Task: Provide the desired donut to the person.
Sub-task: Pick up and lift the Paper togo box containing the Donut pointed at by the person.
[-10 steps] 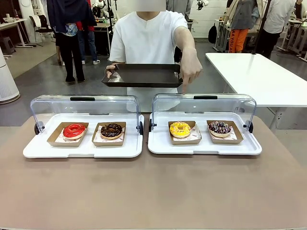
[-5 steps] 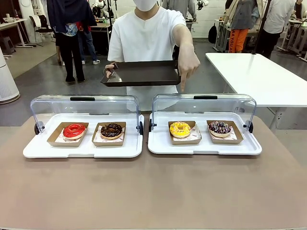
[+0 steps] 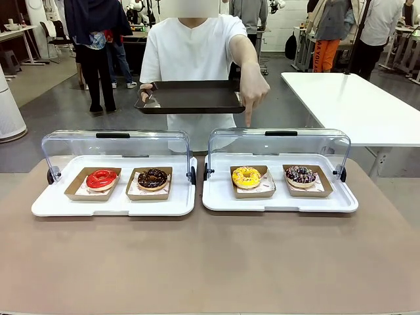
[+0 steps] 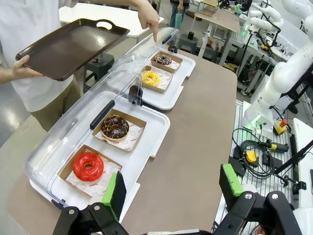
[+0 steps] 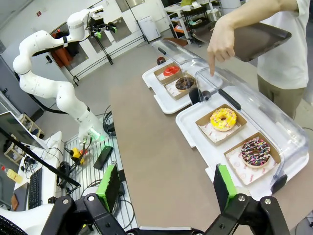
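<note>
**A choice pointed out**

The white-shirted person [image 3: 190,46] points one hand [image 3: 254,88] down over the yellow-iced ring donut [image 3: 247,176], which lies at one o'clock on the brown worktop [image 3: 210,262]. The left pincer [image 4: 172,186] and right pincer [image 5: 166,183] are spread, holding nothing.

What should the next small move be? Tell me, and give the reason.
Probably send the right gripper, jaws open, toward the yellow donut. The person's hand points a finger down roughly above it, the clear cover of that case is rolled back, and the person's other hand holds out a dark tray. That donut sits on the right arm's side.
</note>
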Tool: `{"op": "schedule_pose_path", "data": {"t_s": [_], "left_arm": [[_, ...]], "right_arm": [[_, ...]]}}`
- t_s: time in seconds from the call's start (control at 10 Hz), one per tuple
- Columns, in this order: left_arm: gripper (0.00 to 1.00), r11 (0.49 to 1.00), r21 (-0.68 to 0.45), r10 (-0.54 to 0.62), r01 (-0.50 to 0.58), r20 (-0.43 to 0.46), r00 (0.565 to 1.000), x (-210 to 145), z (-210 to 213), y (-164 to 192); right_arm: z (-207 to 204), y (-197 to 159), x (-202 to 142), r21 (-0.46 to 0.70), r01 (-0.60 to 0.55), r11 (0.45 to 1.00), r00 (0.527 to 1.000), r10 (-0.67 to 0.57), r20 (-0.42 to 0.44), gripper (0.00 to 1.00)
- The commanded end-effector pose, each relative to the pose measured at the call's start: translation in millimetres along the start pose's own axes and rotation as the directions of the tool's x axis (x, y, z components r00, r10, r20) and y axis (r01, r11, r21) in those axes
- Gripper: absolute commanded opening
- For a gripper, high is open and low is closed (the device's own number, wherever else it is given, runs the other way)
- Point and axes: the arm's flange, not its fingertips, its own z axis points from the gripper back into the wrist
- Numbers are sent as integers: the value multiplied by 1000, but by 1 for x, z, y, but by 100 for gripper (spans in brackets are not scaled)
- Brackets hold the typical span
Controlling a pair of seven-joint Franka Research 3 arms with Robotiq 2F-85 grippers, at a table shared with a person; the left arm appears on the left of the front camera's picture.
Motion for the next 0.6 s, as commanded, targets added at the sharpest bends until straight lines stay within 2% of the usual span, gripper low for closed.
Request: {"op": "schedule_pose_path", "data": {"t_s": [0.0,0.5], "left_arm": [[100,1000,-6,-6,6,11,1000,0,0,0],[100,1000,-6,-6,6,11,1000,0,0,0]], "right_arm": [[0,0,0,6,-1,1000,1000,1,7,100],[0,0,0,0,0,1000,1000,0,0,100]]}}
